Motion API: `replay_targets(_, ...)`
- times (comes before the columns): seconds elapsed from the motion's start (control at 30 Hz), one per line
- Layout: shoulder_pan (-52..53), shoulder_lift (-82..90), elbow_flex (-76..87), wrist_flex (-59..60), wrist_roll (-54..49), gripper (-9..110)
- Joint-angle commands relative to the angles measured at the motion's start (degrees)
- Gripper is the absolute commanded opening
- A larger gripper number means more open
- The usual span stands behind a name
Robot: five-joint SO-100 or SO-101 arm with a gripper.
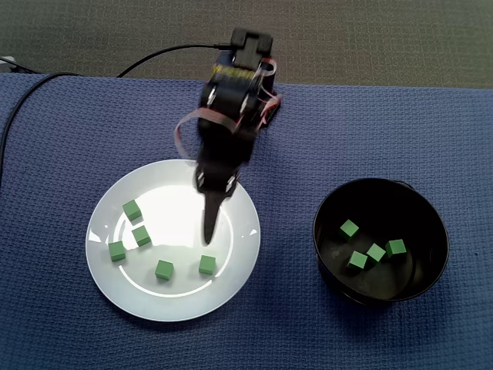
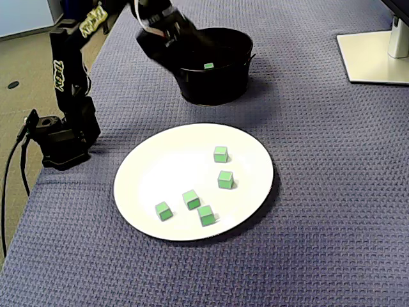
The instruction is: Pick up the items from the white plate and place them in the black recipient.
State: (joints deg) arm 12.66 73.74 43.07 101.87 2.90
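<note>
Blue mat with plate, black bowl

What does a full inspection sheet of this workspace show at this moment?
Surface: blue woven mat.
Job's things: white plate carrying five green cubes; black bowl holding four green cubes.
Clutter: nothing seen.
Grippers: claw points down above the plate in a fixed view; open or shut unclear.
Cables: black cable leaves the arm's base towards the left.
Surroundings: grey floor beyond the mat; white stand base at a mat corner.
</note>
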Motion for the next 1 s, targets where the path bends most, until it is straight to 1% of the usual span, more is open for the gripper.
replay_targets(0.0,2.20,-5.45,0.79,0.00,1.14,33)
replay_targets(0.2,3.16,-13.10,2.55,-4.57,2.55,32)
replay_targets(0.4,3.25,-18.72,2.11,-9.05,1.32,30)
replay_targets(0.77,1.49,-26.54,1.76,-13.62,0.70,28)
replay_targets(0.97,0.26,-28.21,2.29,-15.91,0.26,22)
